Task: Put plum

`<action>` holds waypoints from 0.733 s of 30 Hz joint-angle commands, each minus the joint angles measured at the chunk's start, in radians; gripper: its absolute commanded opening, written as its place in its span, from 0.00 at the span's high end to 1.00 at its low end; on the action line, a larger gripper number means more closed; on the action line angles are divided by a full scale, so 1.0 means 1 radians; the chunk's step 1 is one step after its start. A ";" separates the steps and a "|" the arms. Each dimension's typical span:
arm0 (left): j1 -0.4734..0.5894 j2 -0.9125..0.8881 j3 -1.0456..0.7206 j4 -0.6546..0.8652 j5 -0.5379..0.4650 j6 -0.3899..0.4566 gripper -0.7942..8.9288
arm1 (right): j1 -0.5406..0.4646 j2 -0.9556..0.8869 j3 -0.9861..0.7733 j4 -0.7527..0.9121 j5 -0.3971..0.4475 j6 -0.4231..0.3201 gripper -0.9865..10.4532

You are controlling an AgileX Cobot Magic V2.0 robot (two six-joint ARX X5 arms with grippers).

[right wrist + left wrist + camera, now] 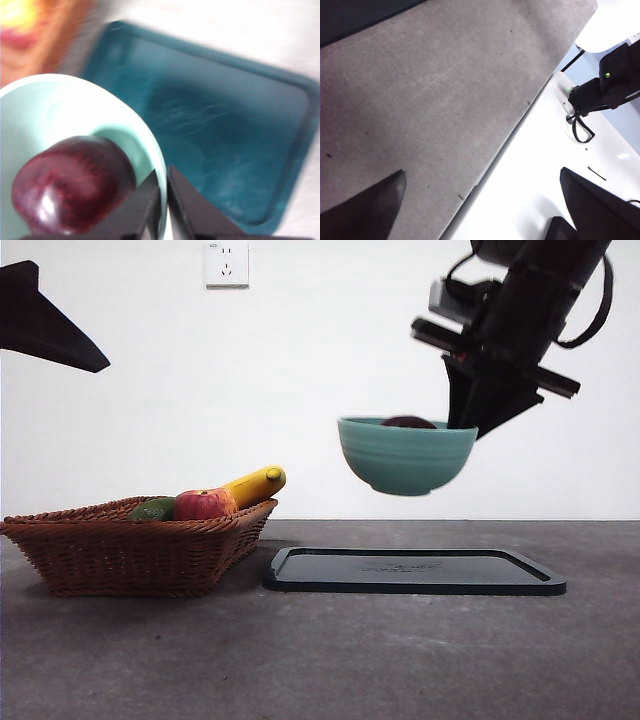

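The dark maroon plum (72,187) lies inside a pale teal bowl (65,112). My right gripper (164,197) is shut on the bowl's rim, one jaw inside and one outside. In the front view the bowl (406,457) hangs in the air above the dark tray (415,571), with the plum's top (408,422) just showing over the rim and the right gripper (468,418) clamped at its right edge. My left gripper (480,210) is open over bare grey table near the table's edge, holding nothing.
A wicker basket (135,545) at the left holds a red-and-yellow apple (203,504), a banana (255,484) and a green fruit (152,509). A wall socket (226,263) is on the back wall. A black arm tip (45,320) shows at the upper left.
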 commanded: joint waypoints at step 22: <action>-0.005 0.004 0.008 0.003 0.003 0.001 0.41 | -0.041 0.328 0.161 0.025 -0.006 -0.016 0.90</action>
